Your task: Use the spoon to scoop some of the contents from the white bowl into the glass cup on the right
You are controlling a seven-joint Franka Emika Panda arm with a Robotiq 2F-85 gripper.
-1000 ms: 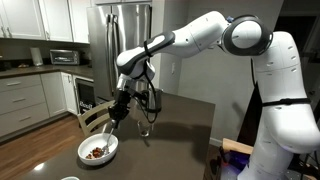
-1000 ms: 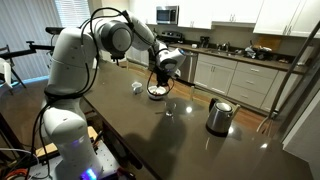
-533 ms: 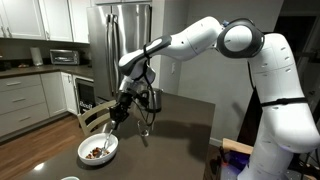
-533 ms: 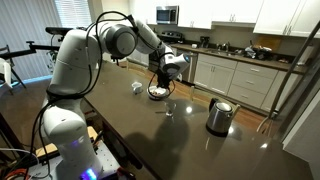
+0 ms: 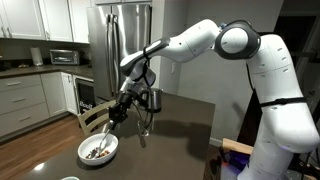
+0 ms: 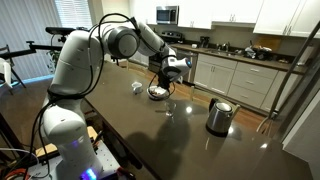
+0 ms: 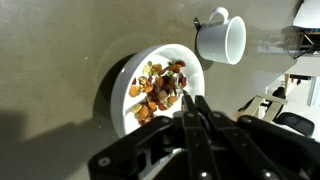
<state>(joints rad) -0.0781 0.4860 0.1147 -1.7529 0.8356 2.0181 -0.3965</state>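
The white bowl [image 5: 98, 150] holds the contents [image 7: 160, 85], a heap of brown and reddish bits; the bowl also shows in the wrist view [image 7: 128, 97] and in an exterior view [image 6: 157, 93]. My gripper [image 5: 119, 108] hangs just above the bowl and is shut on the spoon [image 7: 185, 100], whose tip points down at the contents. The spoon's scoop shows in the bowl in an exterior view. The glass cup [image 5: 143, 128] stands upright beside the bowl; it also shows in an exterior view [image 6: 170, 108].
A white mug [image 7: 222, 38] stands upright near the bowl, and it also shows in an exterior view [image 6: 137, 87]. A steel kettle [image 6: 219, 116] stands further along the dark counter [image 6: 150, 140]. The bowl sits near the counter's end.
My gripper has shifted slightly over the bowl, still holding the spoon. Bowl, cup and mug have not moved.
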